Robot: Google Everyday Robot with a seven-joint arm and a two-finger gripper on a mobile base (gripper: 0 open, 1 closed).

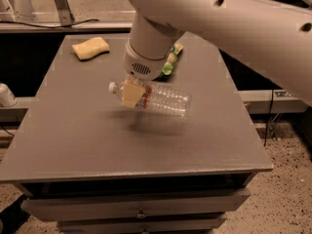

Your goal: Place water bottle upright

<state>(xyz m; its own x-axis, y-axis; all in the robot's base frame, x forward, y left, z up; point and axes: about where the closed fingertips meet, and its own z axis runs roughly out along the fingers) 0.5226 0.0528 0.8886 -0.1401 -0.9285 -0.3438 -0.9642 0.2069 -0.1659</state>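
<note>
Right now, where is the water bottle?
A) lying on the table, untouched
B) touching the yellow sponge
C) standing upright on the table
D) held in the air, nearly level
D: the gripper holds the water bottle near its cap, nearly level, with its shadow on the table below it.

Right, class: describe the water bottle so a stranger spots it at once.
Find the grey table; above its middle the gripper holds the water bottle sideways near its neck. It alone is clear and ribbed with a white cap, unlike the yellow sponge and green bag.
</note>
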